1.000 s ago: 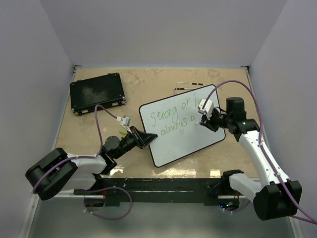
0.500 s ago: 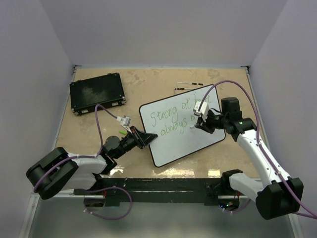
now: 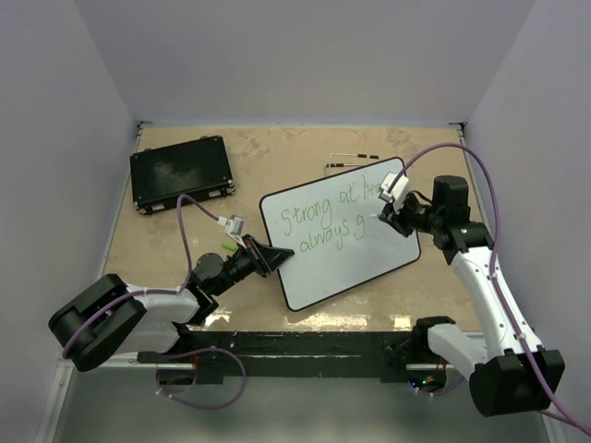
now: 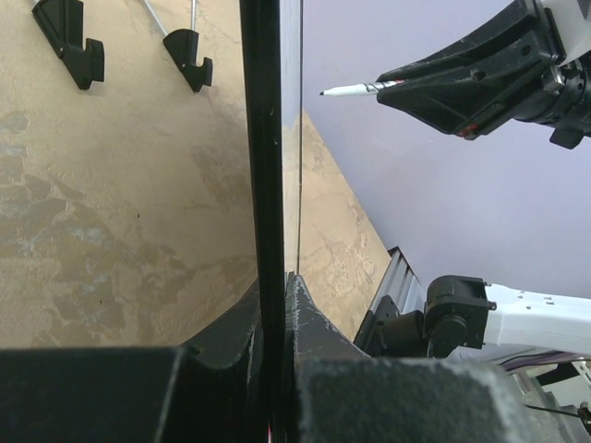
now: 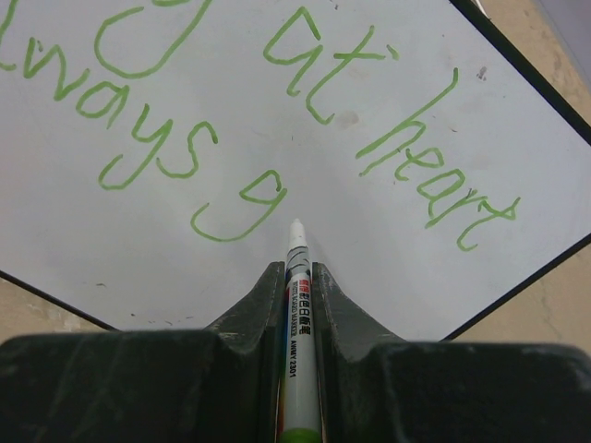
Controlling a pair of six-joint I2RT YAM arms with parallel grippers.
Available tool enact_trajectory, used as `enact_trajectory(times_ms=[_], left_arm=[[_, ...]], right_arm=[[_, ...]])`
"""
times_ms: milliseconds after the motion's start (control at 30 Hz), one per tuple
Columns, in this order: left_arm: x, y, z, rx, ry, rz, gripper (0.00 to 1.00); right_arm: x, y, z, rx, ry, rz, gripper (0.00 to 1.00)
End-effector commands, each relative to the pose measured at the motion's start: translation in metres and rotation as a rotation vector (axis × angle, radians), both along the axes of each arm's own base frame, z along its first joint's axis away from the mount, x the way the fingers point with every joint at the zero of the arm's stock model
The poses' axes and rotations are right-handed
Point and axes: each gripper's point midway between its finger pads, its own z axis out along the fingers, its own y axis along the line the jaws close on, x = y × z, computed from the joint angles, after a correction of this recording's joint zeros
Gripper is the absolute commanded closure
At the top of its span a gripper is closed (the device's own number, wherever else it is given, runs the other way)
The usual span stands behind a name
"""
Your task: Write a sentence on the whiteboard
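The sentence (image 3: 325, 220) runs in green across the upper half of the whiteboard (image 3: 343, 269). The board lies tilted at the centre of the top view, its long side rising toward the upper right. The writing reads "Strong at heart" and, below that, "always g".

The g (image 5: 245, 208) now stands uncovered. Half a second ago the right gripper (image 3: 388, 214) sat further left and lower, over the end of the second line. It has since drawn back toward the board's upper right corner.

In the right wrist view the marker (image 5: 297, 314) points at bare white just below and right of the g's loop. The left wrist view looks along the board's rim and shows the tip standing off the surface, not touching. I read this as a pen lift between letters. The g is finished, but the last word is only begun, so the task is well along and not yet done. The tip probably needs to come down again just right of the g, level with that line.

The right jaws are closed on the marker's barrel, tip forward. The left gripper (image 3: 275, 255) has not moved across the three top views. Its jaws are clamped on the board's lower left rim, holding it steady.

Beyond, a black case (image 3: 180, 173) lies at the upper left of the table (image 3: 277, 152), well apart from the board.
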Motion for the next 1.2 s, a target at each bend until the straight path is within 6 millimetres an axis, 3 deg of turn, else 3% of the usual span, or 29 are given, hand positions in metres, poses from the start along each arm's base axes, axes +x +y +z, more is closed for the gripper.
enact_trajectory(times_ms=[0, 400, 567, 900, 1167], left_arm=[[-0.006, -0.004, 0.031, -0.047, -0.148, -0.041, 1.0], [-0.008, -0.005, 0.032, -0.053, -0.156, -0.053, 1.0], [-0.009, -0.005, 0.031, -0.051, -0.154, -0.057, 1.0], [-0.009, -0.004, 0.031, -0.052, -0.157, -0.056, 1.0], [-0.008, -0.004, 0.031, -0.05, -0.157, -0.048, 1.0]], right_arm=[[0.009, 0.001, 0.005, 0.009, -0.018, 0.0, 1.0], [0.023, 0.007, -0.005, 0.021, 0.015, 0.019, 1.0], [0.029, 0.01, 0.003, 0.047, -0.007, 0.008, 1.0], [0.038, -0.004, 0.006, 0.038, -0.032, -0.105, 1.0], [0.025, -0.009, -0.012, -0.02, 0.028, -0.082, 1.0]])
